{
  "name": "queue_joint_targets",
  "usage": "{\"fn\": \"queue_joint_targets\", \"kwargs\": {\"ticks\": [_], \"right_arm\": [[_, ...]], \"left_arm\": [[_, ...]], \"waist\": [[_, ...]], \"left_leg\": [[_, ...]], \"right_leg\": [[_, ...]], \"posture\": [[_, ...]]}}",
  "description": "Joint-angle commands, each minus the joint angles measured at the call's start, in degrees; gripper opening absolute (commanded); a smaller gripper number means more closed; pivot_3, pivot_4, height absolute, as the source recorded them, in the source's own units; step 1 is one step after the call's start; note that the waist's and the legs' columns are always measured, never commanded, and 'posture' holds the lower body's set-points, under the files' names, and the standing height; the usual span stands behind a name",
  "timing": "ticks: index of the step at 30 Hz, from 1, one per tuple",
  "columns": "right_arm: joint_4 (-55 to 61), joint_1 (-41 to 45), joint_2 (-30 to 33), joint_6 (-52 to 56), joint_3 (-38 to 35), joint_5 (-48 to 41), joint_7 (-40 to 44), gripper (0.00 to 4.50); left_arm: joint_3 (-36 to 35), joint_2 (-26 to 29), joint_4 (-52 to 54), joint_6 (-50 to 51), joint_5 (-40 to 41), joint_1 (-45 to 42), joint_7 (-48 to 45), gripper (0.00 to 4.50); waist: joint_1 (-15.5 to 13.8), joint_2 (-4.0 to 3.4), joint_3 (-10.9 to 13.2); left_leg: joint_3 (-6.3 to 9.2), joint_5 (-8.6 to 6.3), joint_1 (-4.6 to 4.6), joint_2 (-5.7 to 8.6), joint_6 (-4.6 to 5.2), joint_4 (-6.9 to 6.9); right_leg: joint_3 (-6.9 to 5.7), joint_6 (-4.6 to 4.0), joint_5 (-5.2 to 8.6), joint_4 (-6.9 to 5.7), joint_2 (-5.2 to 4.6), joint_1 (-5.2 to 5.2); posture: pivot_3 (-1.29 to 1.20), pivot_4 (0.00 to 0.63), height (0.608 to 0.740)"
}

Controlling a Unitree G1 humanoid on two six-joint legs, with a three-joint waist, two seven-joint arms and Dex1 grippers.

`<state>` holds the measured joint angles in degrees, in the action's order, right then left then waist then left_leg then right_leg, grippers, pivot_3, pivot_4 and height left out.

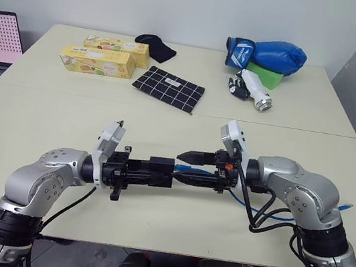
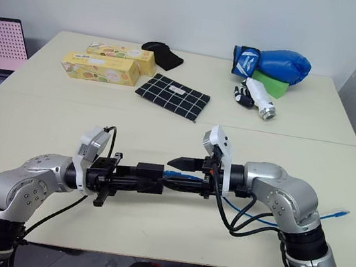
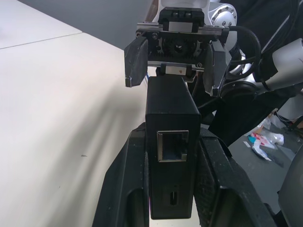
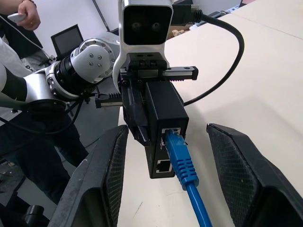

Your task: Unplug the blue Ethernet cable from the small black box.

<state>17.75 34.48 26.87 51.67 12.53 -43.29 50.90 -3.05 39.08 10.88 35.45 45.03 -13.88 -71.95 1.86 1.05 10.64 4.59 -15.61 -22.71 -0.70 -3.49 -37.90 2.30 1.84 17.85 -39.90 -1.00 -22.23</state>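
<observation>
At the far side of the pale cream table point(image 1: 166, 125) lay two yellow cardboard boxes point(image 1: 98, 61), a black cloth with a white grid point(image 1: 169, 89), a blue boxing glove point(image 1: 271, 55) and a white bottle point(image 1: 256, 90). A black box and a blue cable were between the two arms. Above the table's near half, the left gripper point(image 3: 173, 189) was clenched on the small matte-black plastic box point(image 4: 163, 123), held level. The thin bright-blue Ethernet cable point(image 4: 182, 163) was plugged into the box's port and trailed off past the right arm. The right gripper point(image 4: 165, 184) stood released, its fingers point(image 4: 236, 165) wide on either side of the plug, touching nothing.
</observation>
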Motion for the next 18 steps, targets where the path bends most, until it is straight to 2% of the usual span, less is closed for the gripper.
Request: {"fn": "queue_joint_targets", "kwargs": {"ticks": [1,8,11,18], "right_arm": [[0.9,0.4,-0.1,-0.3,-0.4,0.2,0.3,2.79],[1.0,0.1,0.2,-0.6,0.1,1.4,0.8,2.79],[1.1,0.0,0.1,-0.9,0.2,2.1,1.1,2.35],[0.9,-0.2,0.2,-1.3,0.4,2.7,1.6,0.83]], "left_arm": [[-0.8,-0.2,0.6,-1.2,0.1,0.0,-0.6,0.8],[-0.5,-0.6,0.7,-1.4,0.2,0.1,-0.3,0.8],[-0.5,-0.8,0.8,-1.4,0.2,0.2,-0.2,0.8],[-0.5,-0.9,0.9,-1.1,0.2,0.2,-0.1,0.8]], "waist": [[0.0,0.0,0.0],[0.0,0.0,0.0],[0.0,0.0,0.0],[0.0,0.0,0.0]], "left_leg": [[0.0,0.0,0.0,0.0,0.0,0.0],[0.0,0.0,0.0,0.0,0.0,0.0],[0.0,0.0,0.0,0.0,0.0,0.0],[0.0,0.0,0.0,0.0,0.0,0.0]], "right_leg": [[0.0,0.0,0.0,0.0,0.0,0.0],[0.0,0.0,0.0,0.0,0.0,0.0],[0.0,0.0,0.0,0.0,0.0,0.0],[0.0,0.0,0.0,0.01,0.0,0.0]], "posture": [[0.0,0.15,0.74],[0.0,0.15,0.74],[0.0,0.15,0.74],[0.0,0.15,0.74]]}}
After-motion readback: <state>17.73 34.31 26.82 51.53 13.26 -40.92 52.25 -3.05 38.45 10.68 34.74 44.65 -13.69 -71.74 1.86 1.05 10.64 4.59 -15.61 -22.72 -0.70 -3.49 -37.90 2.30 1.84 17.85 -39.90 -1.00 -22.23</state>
